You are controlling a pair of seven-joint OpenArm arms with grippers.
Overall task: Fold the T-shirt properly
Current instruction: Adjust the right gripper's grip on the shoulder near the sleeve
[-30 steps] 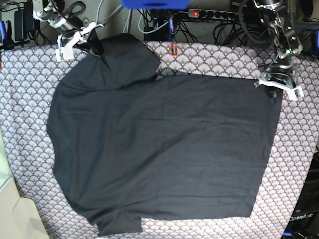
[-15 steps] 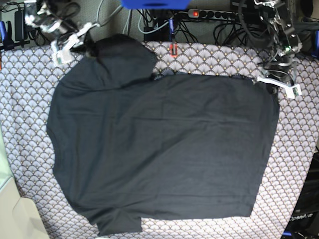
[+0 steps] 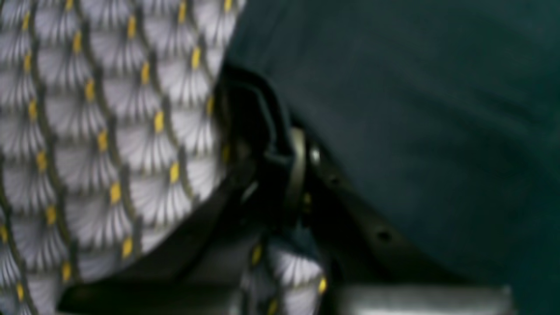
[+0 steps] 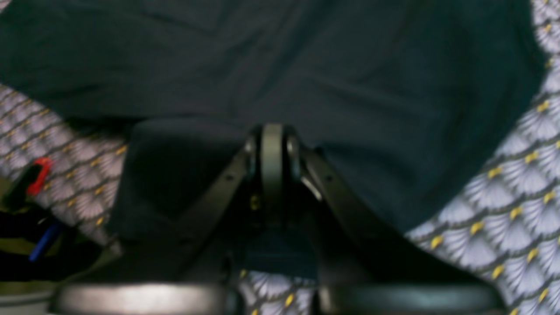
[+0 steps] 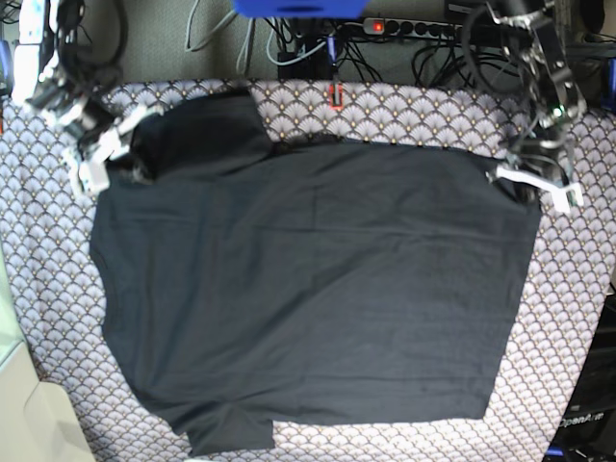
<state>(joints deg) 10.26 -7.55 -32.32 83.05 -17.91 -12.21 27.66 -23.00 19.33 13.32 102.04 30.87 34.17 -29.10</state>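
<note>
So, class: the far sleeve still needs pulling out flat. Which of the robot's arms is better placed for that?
The right gripper: it is shut on the T-shirt at that sleeve. The left gripper pinches the hem corner, across the shirt.

Pale tablecloth [image 5: 577, 289] printed with grey scallop fans tipped in yellow, covering the work surface. Beyond the tablecloth's far edge, a dark floor strewn with black and grey cables [image 5: 289, 48]. A black power strip [image 5: 414, 29] with a lit red switch lies among the cables, beyond that edge. A blue object [image 5: 298, 8] sits at the top of the base view, above the cloth's far edge. A small red clip [image 5: 336, 94] rests on the far edge. A cream panel [image 5: 29, 423] adjoins the cloth's near left corner. Lighting even, diffuse.
</note>
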